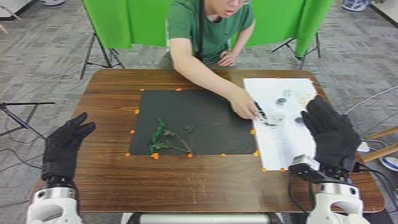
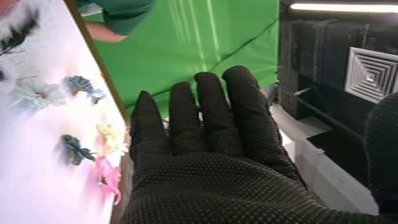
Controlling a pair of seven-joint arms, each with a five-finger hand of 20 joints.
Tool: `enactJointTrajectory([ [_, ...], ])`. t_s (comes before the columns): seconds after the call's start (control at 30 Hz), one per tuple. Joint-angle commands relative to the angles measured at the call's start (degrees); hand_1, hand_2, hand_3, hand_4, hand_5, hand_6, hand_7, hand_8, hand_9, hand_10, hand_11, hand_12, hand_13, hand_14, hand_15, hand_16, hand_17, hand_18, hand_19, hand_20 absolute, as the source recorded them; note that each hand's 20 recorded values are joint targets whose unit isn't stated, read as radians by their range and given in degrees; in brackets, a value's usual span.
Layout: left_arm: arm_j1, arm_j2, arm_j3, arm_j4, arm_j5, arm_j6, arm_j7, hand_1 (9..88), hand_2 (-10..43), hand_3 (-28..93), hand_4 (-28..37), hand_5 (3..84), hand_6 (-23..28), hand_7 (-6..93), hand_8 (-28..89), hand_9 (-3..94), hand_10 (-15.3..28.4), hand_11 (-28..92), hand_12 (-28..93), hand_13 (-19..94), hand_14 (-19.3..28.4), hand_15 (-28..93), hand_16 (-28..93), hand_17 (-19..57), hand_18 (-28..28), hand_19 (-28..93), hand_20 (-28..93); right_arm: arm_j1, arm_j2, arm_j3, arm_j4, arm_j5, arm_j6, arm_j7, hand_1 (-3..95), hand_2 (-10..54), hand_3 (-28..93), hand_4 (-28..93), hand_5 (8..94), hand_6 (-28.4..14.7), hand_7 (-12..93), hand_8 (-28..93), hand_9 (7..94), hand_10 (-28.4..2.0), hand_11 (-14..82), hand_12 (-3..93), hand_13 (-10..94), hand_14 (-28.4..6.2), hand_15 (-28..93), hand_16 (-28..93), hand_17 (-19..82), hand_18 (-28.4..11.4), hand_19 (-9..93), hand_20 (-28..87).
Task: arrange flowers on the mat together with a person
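Observation:
Over the table's left side, the left hand (image 1: 67, 145) is open in the head view. The right hand (image 1: 331, 131) is open above the right edge of the white sheet (image 1: 282, 145); in the right wrist view the right hand (image 2: 209, 145) has straight fingers and holds nothing. Green sprigs (image 1: 160, 136) lie at the lower left of the black mat (image 1: 200, 112). A person's hand holds tweezers by the mat's right edge. On the white sheet in the right wrist view are a pale flower (image 2: 37, 92), blue flowers (image 2: 80, 85), a dark flower (image 2: 75, 150) and a pink flower (image 2: 108, 177).
Orange marks (image 1: 155, 156) line the mat's edges on the brown table (image 1: 195, 185). The person leans in from the far side, an arm stretched across the mat's upper right. A green curtain (image 1: 129, 25) stands behind.

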State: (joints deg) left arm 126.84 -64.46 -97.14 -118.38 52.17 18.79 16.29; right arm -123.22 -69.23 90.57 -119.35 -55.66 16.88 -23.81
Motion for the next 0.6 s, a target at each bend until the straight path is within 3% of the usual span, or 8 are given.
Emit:
enactJointTrajectory([
  [0.03, 1.02, -0.7, -0.29, -0.32, 0.71, -1.13, -0.56, 27.4, 8.6, 69, -28.2, 49.3, 5.6, 9.1, -6, 51.3, 15.4, 19, 12, 38, 17.1, 14, 1, 7.8, 10.8, 4, 18, -0.2, -0.25, -0.22, -0.07, -0.37, 0.07, 0.48, 3.0, 5.6, 77, -20, 42.5, -6.8, 8, -9, 39.5, -13.2, 3.9, 8.4, 28, -9.2, 10, 4, 16, -13.1, 1, 22],
  [0.6, 0.87, -0.82, -0.28, -0.23, 0.99, -1.78, -1.29, 27.6, 4.8, 69, -27.2, 49.0, 5.5, 9.5, -6, 50.6, 15.0, 20, 12, 38, 17.2, 14, 1, 7.6, 11.0, 4, 18, -1.48, -0.99, -0.05, -0.58, -0.77, 0.88, 1.18, 3.4, 6.1, 77, -20, 45.2, -6.6, 9, -10, 42.3, -13.6, 4.5, 8.9, 31, -9.9, 12, 4, 17, -13.7, 1, 23],
])
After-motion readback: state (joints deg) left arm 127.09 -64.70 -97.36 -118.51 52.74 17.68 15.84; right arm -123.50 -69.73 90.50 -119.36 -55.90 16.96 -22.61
